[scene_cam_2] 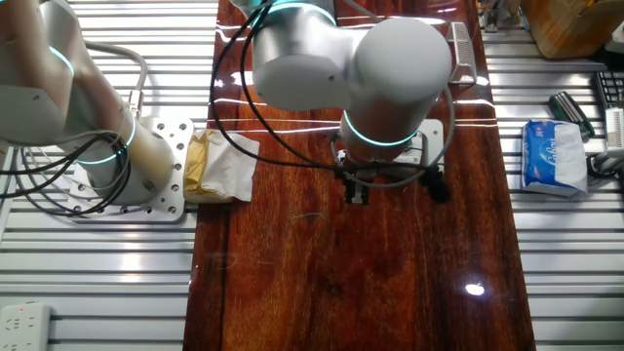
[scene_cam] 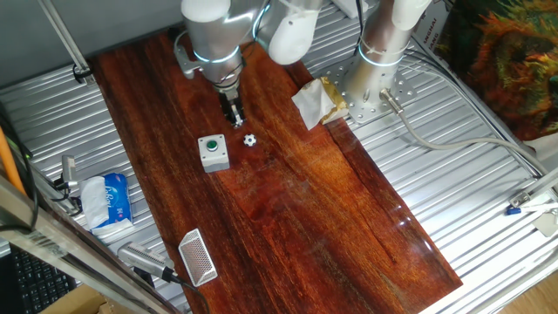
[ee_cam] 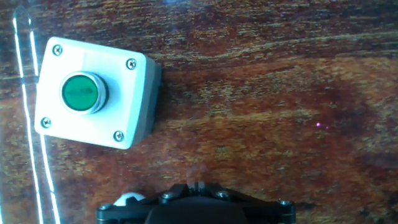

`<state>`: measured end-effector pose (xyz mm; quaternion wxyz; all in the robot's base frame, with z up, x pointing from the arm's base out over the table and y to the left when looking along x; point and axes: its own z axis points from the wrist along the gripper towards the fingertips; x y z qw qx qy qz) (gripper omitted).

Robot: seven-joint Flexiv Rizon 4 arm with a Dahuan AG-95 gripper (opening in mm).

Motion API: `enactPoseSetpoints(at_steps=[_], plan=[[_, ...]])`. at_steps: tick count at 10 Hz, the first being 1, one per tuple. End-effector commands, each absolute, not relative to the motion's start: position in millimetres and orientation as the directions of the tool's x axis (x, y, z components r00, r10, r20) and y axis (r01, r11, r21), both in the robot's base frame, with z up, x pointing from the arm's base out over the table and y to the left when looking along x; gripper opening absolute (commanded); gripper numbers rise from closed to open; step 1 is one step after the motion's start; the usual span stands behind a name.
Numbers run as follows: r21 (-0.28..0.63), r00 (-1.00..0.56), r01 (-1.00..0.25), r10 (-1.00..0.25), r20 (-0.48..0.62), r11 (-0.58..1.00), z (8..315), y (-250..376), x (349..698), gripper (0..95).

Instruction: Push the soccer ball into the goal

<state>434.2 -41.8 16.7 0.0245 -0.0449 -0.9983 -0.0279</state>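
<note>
The soccer ball (scene_cam: 250,139), tiny and white with black patches, rests on the wooden board just right of the grey button box (scene_cam: 213,152). My gripper (scene_cam: 234,117) hangs a little behind the ball, its fingers pressed together, shut on nothing. In the hand view the gripper (ee_cam: 198,185) shows at the bottom edge, and a sliver of the ball (ee_cam: 127,200) peeks out at its left. The goal (scene_cam: 198,257), a small white mesh frame, stands at the board's near left edge, far from the ball. In the other fixed view the arm hides the ball; the goal (scene_cam_2: 462,51) is at the top right.
The button box (ee_cam: 93,93) with its green button lies close to the ball on the goal side. A crumpled napkin (scene_cam: 310,103) lies by the arm's base. A blue tissue pack (scene_cam: 109,199) sits on the metal slats left of the board.
</note>
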Motion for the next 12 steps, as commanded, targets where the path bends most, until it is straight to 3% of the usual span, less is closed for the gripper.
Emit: enactPoseSetpoints(at_steps=[1,8,12], plan=[[0.061,-0.990,0.134,0.130,0.060,0.989,15.3,-27.1,439.5,0.0],[0.064,-0.966,0.250,0.245,0.078,0.966,15.3,24.1,447.9,0.0],[0.034,-0.981,0.190,0.188,0.053,0.981,18.9,4.6,438.6,0.0]])
